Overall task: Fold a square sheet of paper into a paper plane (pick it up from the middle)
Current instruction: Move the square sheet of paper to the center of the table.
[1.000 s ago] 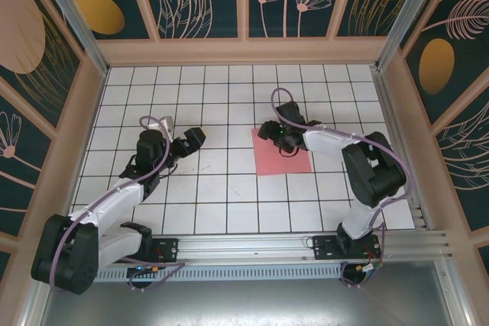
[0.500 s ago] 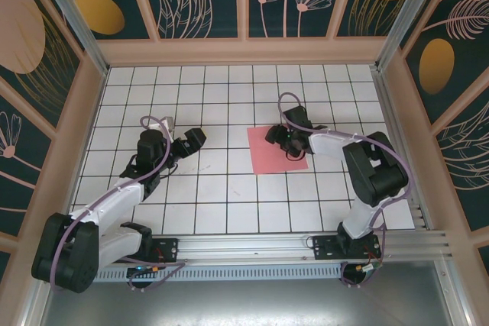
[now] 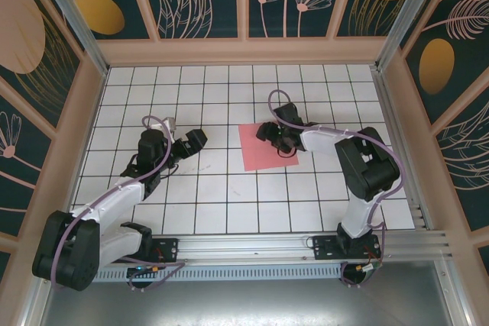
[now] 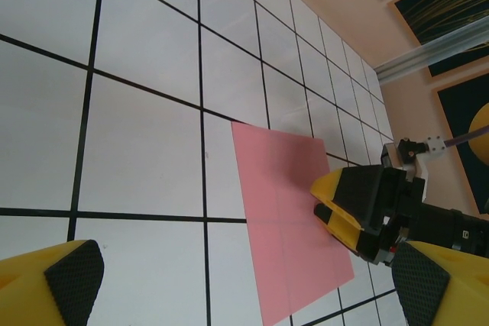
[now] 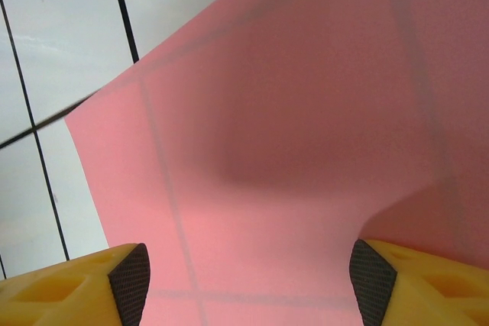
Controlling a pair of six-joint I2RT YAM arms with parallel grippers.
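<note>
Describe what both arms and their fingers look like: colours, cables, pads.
The left arm and right arm have white links, black joints and a lilac cable looping along each. The left gripper and right gripper have black bodies. Their fingers are yellow, with black textured pads.

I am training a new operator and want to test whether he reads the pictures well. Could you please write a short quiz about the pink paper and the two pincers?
1. True or false: the square sheet of paper is already folded into a dart.
2. Where is the right pincer relative to the sheet? A) over it, B) far away to its left, C) far away to its right.
3. Fill in: the left pincer stands apart from the sheet with its jaws ___.
Key: 1 false, it is an unfolded square; 2 A; 3 open.
</note>
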